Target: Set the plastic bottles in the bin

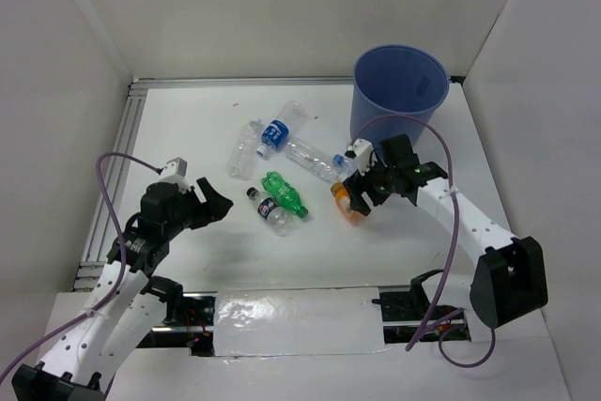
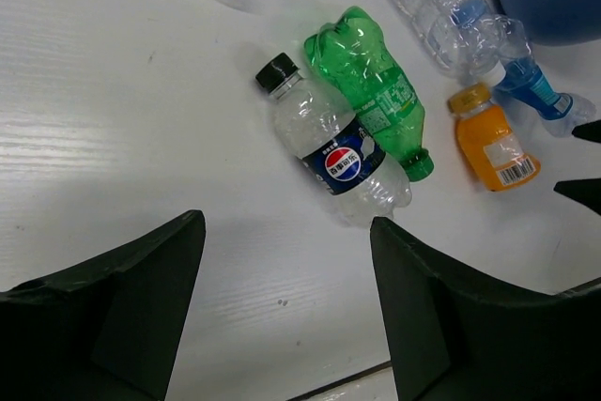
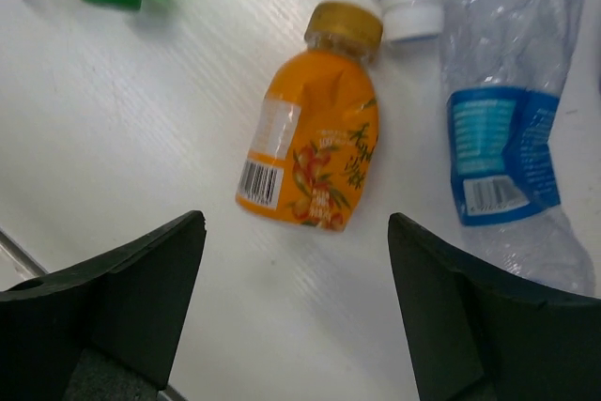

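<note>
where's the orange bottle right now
In the top view the orange bottle lies on its side right of centre, under the open right gripper, with the green bottle to its left and the blue bin behind it.

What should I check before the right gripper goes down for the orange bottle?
1. Right gripper open: ok.
2. Orange bottle centred ahead of its fingers: ok, lying on its side.
3. Room beside it: not ok; the clear blue-labelled bottle lies close and may meet one finger.
4. Bin upright, mouth unobstructed: ok.
5. Left gripper out of the way: ok, open, near the dark-labelled bottle.
6. Height above the orange bottle: cannot tell.
</note>
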`<state>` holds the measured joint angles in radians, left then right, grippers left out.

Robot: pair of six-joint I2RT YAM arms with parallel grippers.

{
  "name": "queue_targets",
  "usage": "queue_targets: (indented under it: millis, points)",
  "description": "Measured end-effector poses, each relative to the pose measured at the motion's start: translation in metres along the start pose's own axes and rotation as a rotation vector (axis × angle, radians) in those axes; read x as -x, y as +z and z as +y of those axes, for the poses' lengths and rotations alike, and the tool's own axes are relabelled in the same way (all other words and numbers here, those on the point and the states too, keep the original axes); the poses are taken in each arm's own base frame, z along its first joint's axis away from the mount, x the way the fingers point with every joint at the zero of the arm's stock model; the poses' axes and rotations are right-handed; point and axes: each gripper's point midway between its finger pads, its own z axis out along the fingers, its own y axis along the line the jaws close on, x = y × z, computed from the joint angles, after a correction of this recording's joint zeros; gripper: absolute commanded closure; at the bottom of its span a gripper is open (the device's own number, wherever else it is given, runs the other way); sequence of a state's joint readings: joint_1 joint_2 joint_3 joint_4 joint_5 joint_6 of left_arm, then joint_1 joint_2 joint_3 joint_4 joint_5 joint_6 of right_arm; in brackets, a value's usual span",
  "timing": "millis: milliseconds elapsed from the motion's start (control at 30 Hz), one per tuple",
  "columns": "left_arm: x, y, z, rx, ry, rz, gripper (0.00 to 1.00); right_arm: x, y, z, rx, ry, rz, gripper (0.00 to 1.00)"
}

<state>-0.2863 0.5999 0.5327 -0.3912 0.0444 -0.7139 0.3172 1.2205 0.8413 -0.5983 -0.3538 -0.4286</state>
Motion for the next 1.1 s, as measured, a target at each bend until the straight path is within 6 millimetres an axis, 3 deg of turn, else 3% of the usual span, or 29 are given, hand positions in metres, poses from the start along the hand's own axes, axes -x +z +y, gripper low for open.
queue_targets:
  millis: [33,133,267,533,667,700,767,867,967,1033,1100]
  points:
    - [-0.001,0.0,0.0,-0.002,-0.002,0.007,0.17,0.008,0.002,-0.001,-0.009,0.015,-0.01,0.08]
    - [-0.005,-0.001,-0.002,-0.009,-0.019,0.024,0.15,0.023,0.007,-0.001,-0.036,0.056,-0.033,0.03]
    - [-0.009,-0.001,-0.007,-0.023,-0.04,0.04,0.12,0.024,0.019,0.002,-0.065,0.091,-0.017,0.0]
    - [-0.02,0.005,-0.014,-0.042,-0.064,0.094,0.11,-0.006,0.063,0.009,-0.128,0.099,0.155,0.22]
    - [-0.029,0.012,-0.017,-0.039,-0.072,0.139,0.11,-0.021,0.077,0.012,-0.151,0.084,0.226,0.44]
    - [-0.032,0.014,-0.018,-0.039,-0.071,0.148,0.09,-0.021,0.077,0.011,-0.16,0.083,0.226,0.58]
    - [-0.034,0.017,-0.022,-0.051,-0.081,0.155,0.07,-0.02,0.077,0.009,-0.165,0.081,0.224,0.67]
    - [-0.041,0.023,-0.029,-0.066,-0.095,0.176,0.06,-0.019,0.076,0.012,-0.145,0.066,0.221,0.7]
    - [-0.052,0.031,-0.034,-0.062,-0.092,0.214,0.04,-0.014,0.065,0.027,-0.053,0.019,0.203,0.74]
    - [-0.061,0.038,-0.036,-0.04,-0.073,0.252,0.04,0.0,0.051,0.04,0.025,-0.033,0.162,0.75]
    - [-0.067,0.045,-0.038,-0.011,-0.056,0.278,0.04,0.027,0.03,0.05,0.086,-0.104,0.078,0.77]
